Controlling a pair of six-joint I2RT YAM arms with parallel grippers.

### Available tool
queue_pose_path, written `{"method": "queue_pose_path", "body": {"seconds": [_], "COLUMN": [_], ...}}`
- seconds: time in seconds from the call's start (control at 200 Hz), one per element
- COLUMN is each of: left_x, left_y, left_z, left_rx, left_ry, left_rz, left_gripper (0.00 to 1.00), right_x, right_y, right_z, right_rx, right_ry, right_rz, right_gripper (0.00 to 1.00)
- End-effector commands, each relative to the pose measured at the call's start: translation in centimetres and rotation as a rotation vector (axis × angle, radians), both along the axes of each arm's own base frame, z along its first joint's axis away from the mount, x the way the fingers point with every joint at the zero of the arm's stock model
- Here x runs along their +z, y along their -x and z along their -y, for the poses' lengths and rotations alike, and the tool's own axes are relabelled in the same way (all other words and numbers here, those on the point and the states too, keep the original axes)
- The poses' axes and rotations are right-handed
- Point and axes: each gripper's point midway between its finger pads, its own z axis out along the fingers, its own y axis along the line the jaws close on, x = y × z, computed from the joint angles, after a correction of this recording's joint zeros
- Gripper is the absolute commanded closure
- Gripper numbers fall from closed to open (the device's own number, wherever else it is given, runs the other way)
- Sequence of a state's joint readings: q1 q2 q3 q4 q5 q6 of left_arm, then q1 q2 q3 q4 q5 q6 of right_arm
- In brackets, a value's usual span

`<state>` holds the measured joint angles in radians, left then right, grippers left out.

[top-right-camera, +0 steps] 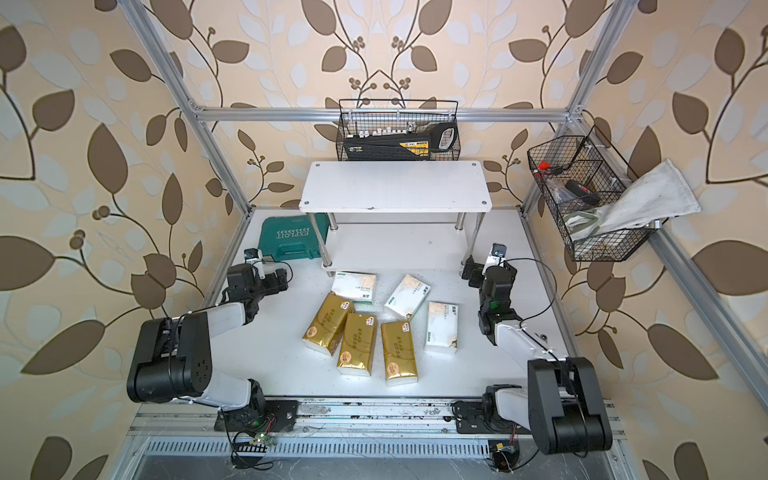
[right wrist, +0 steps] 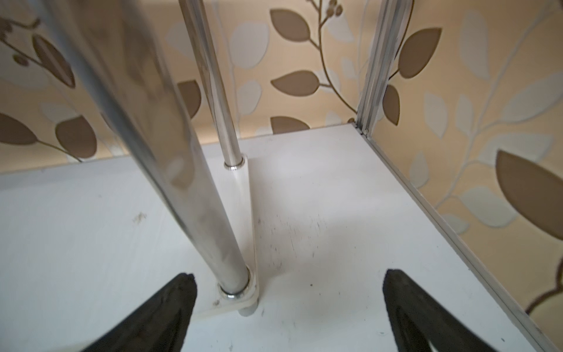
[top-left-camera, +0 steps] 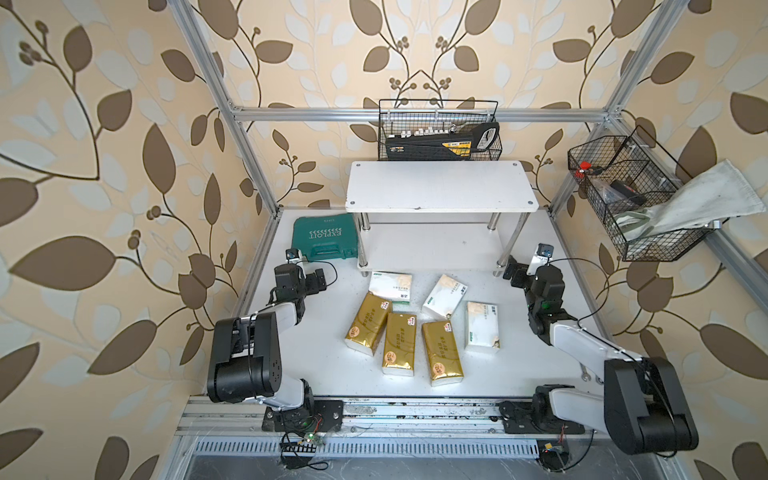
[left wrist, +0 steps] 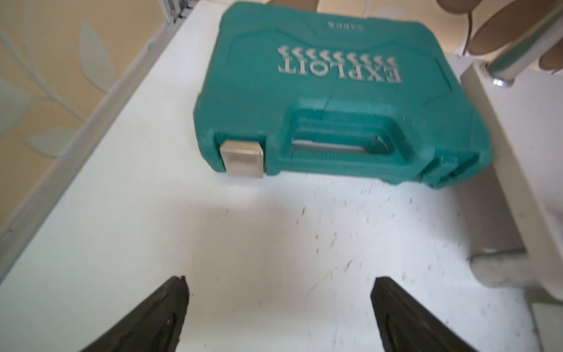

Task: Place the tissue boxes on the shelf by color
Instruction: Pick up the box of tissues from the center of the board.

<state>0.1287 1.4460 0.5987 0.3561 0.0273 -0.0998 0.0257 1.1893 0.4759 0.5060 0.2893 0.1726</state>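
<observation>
Three gold tissue boxes (top-left-camera: 400,344) lie side by side at the table's middle. Three white ones (top-left-camera: 444,296) lie behind and to their right, the leftmost (top-left-camera: 390,286) close to the shelf's front. The shelf (top-left-camera: 440,187) stands at the back with both white boards bare. My left gripper (top-left-camera: 320,280) hovers open left of the packs; in the left wrist view the gripper (left wrist: 280,283) is empty over bare table. My right gripper (top-left-camera: 510,270) is open by the shelf's front right leg (right wrist: 213,213), nothing between its fingers (right wrist: 289,275).
A teal tool case (top-left-camera: 325,239) lies left of the shelf, right ahead of the left gripper (left wrist: 335,106). One black wire basket (top-left-camera: 440,133) hangs behind the shelf. Another (top-left-camera: 631,199) hangs on the right frame with a white cloth (top-left-camera: 702,199) draped over it.
</observation>
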Motion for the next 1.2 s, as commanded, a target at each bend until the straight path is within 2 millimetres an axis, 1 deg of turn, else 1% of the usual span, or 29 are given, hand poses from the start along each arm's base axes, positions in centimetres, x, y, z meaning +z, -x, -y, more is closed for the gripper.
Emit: {"method": "queue_pose_path", "body": {"seconds": [0.0, 0.105, 0.22, 0.3, 0.36, 0.43, 0.55, 0.64, 0.7, 0.805, 0.845, 0.91, 0.98, 1.05, 1.12, 1.2], "left_x": [3.6, 4.5, 6.2, 7.2, 7.6, 7.9, 8.4, 8.2, 7.9, 7.0, 6.7, 6.3, 5.9, 5.8, 5.9, 6.3], "left_y": [0.6, 1.7, 3.4, 5.0, 6.0, 7.2, 9.5, 11.5, 12.7, 14.9, 15.7, 16.9, 17.9, 18.6, 18.9, 18.8], "left_z": [-0.5, -0.4, 0.1, 0.6, 1.8, 4.0, 7.8, 10.3, 11.4, 12.6, 12.9, 13.3, 13.8, 14.0, 14.2, 14.5], "left_rx": [0.078, 0.141, 0.190, 0.242, 0.245, 0.202, 0.116, 0.058, 0.035, 0.000, -0.006, -0.021, -0.037, -0.041, -0.046, -0.057], "left_ry": [0.044, 0.118, 0.164, 0.251, 0.327, 0.413, 0.418, 0.412, 0.414, 0.407, 0.403, 0.403, 0.407, 0.412, 0.415, 0.420], "left_rz": [-0.024, -0.100, -0.130, -0.167, -0.208, -0.248, -0.292, -0.335, -0.360, -0.397, -0.412, -0.433, -0.449, -0.458, -0.457, -0.453], "left_gripper": [0.01, 0.01, 0.01, 0.01, 0.01, 0.01, 0.01, 0.01, 0.01, 0.01, 0.01, 0.01, 0.01, 0.01, 0.01, 0.01], "right_x": [-1.3, -1.4, -0.1, 0.3, 0.5, 0.3, 0.6, 1.0, 1.3, 1.4, 1.1, 0.4, -0.4, -1.3, -2.3, -3.7], "right_y": [1.7, 2.8, 3.1, 3.4, 3.7, 4.3, 5.5, 6.8, 7.8, 10.5, 11.9, 14.1, 16.5, 18.7, 20.6, 22.4], "right_z": [0.0, -0.4, -2.6, -4.1, -5.1, -6.1, -8.4, -10.4, -12.5, -16.7, -18.1, -19.8, -21.0, -21.6, -22.4, -23.0], "right_rx": [-0.074, -0.134, -0.018, 0.054, 0.099, 0.136, 0.232, 0.294, 0.357, 0.474, 0.510, 0.552, 0.580, 0.592, 0.612, 0.617], "right_ry": [-0.192, -0.417, -0.509, -0.547, -0.571, -0.600, -0.634, -0.594, -0.555, -0.417, -0.352, -0.254, -0.168, -0.104, -0.066, -0.010], "right_rz": [-0.102, -0.117, -0.133, -0.162, -0.196, -0.255, -0.318, -0.373, -0.421, -0.517, -0.558, -0.616, -0.653, -0.669, -0.679, -0.684], "right_gripper": [0.01, 0.01, 0.01, 0.01, 0.01, 0.01, 0.01, 0.01, 0.01, 0.01, 0.01, 0.01, 0.01, 0.01, 0.01, 0.01]}}
